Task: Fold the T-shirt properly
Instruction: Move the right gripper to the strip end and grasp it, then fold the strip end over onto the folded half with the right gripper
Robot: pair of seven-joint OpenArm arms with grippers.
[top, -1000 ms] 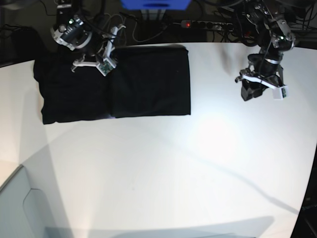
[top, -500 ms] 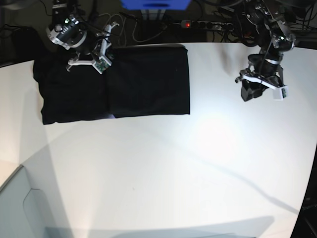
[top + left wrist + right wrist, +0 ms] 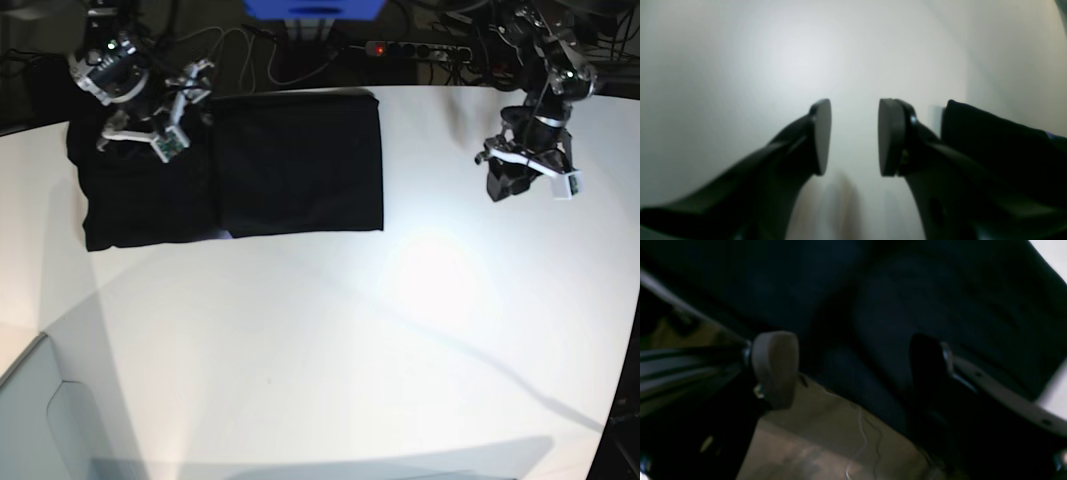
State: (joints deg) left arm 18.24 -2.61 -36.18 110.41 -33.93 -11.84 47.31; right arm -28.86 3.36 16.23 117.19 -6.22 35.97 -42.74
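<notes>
The black T-shirt (image 3: 280, 165) lies folded flat at the table's back left, plain side up. My right gripper (image 3: 175, 110) hovers over its back left part with the fingers spread wide. In the right wrist view this gripper (image 3: 850, 366) stands open above dark cloth (image 3: 940, 290), with nothing between the pads. My left gripper (image 3: 510, 185) hangs over bare table at the right, well away from the shirt. In the left wrist view its pads (image 3: 821, 136) are apart with nothing between them, and the shirt's edge (image 3: 990, 143) shows behind the right finger.
The white table (image 3: 350, 330) stretches forward from the shirt. A power strip with a red light (image 3: 415, 48), cables and a blue object (image 3: 312, 8) sit behind the table's back edge. A grey surface (image 3: 40, 420) lies past the front left corner.
My right gripper has opened from shut and drawn back to the left over the shirt. The shirt lies still. The left arm has not moved.
</notes>
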